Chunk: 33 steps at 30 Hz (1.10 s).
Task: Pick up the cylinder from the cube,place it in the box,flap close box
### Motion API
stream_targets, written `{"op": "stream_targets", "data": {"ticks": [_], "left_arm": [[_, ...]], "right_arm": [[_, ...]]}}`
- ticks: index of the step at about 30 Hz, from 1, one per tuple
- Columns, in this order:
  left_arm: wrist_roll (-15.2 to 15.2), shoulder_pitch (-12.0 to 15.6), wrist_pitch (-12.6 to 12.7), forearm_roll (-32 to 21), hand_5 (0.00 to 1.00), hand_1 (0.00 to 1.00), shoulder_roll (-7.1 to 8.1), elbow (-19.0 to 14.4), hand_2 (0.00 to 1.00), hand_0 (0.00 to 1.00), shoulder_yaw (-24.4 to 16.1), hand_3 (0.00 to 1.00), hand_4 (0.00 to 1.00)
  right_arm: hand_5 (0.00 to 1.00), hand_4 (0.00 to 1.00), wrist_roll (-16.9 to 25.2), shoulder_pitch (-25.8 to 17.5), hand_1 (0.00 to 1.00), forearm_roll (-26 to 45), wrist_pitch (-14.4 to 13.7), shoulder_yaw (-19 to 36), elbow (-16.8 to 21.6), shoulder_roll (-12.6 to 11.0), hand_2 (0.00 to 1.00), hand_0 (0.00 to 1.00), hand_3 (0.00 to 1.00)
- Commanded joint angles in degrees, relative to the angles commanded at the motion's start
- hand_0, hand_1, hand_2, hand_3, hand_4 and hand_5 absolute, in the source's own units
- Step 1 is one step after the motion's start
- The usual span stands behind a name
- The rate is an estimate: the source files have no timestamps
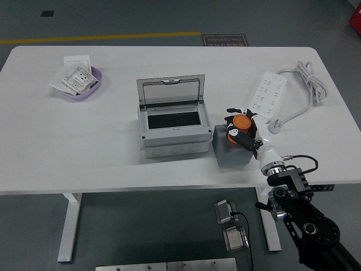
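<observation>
An orange cylinder (240, 125) stands on the grey cube (233, 146), right of the box. My right hand (239, 128) is shut on the cylinder, its black-tipped fingers wrapped around it from the right. The grey box (172, 126) stands at the table's middle with its clear lid (171, 90) tilted up at the back and a dark opening showing inside. My left arm does not show.
A white power strip (270, 93) with a coiled cable (307, 82) lies at the right rear. A purple dish (80, 83) with paper packets sits at the far left. The table's near edge (141, 189) runs below the box.
</observation>
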Motion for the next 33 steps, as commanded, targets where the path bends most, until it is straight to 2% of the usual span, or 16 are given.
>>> {"op": "stream_targets", "data": {"ticks": [4,5,10,11,16,17,33], "left_arm": [[0.46,0.12,-0.23,0.36,0.644,0.753,0.01,0.0,0.722,0.751,-0.34,0.832,0.816],[0.74,0.17,-0.4,0.43,0.645,0.749,0.02,0.0,0.717,0.744,-0.41,0.818,0.814],[2.5,0.59,-1.23,1.05,0.645,0.749,0.05,0.0,0.717,0.744,-1.1,0.818,0.814],[2.67,0.68,-1.27,1.15,0.649,0.749,0.06,0.0,0.721,0.745,-1.18,0.816,0.813],[2.82,0.87,-1.2,1.14,0.649,0.749,0.06,0.0,0.721,0.745,-1.22,0.816,0.813],[2.81,0.88,-1.18,1.11,0.648,0.754,0.04,0.0,0.731,0.745,-1.2,0.824,0.81],[2.58,0.98,-1.05,1.16,0.656,0.752,-0.15,0.0,0.729,0.744,-1.19,0.826,0.808]], "right_arm": [[0.082,0.056,-0.32,-0.06,0.61,0.29,0.37,-0.24,0.07,-0.17,0.532,0.661,0.53],[0.03,0.116,-0.39,-0.07,0.602,0.35,0.45,-0.29,0.11,-0.22,0.532,0.662,0.483],[0.03,0.116,-0.66,-0.03,0.602,0.55,0.61,-0.48,0.6,-0.56,0.532,0.662,0.483],[0.002,0.147,-0.7,0.03,0.58,0.52,0.61,-0.46,0.71,-0.66,0.504,0.643,0.427],[0.002,0.147,-1.03,0.57,0.58,0.07,0.53,-0.27,1.22,-1.29,0.504,0.643,0.427],[0.002,0.141,-1.13,0.73,0.549,-0.09,0.5,-0.19,1.36,-1.44,0.487,0.624,0.38],[0.002,0.155,-2.82,2.6,0.562,-2.89,-0.16,0.01,4.75,-3.33,0.504,0.65,0.382]]}}
